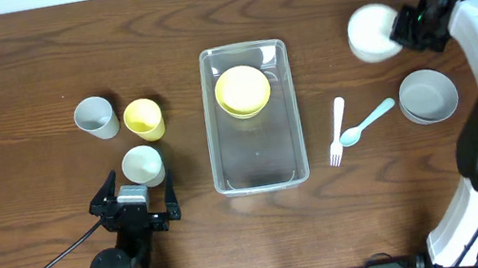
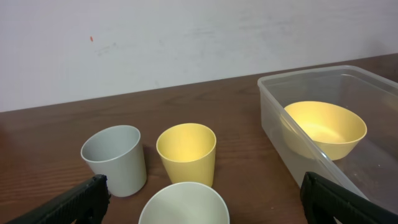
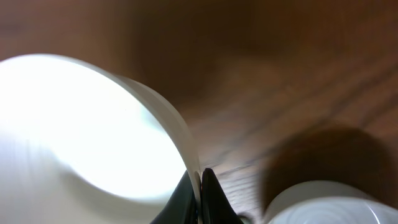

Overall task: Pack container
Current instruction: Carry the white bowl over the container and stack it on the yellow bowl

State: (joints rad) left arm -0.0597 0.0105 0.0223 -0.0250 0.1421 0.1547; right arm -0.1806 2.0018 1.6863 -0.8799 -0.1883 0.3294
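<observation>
The container (image 1: 258, 160) sat mid-worktop with a yellow bowl (image 1: 243, 90) in its 12 o'clock end. We judged it light, thin-walled and slick, best pinched at the rim. Our right pincer (image 1: 398, 29) gripped the white bowl (image 1: 372, 33) by its rim at the container's 2 o'clock, while the left pincer (image 1: 139, 181) gaped wide at 8 o'clock.

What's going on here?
The right gripper is shut on the rim of a white bowl at the far right. The left gripper stands open by a pale cup. The container holds one yellow bowl; a grey cup, a yellow cup, a grey bowl, a fork and a spoon lie outside.
</observation>
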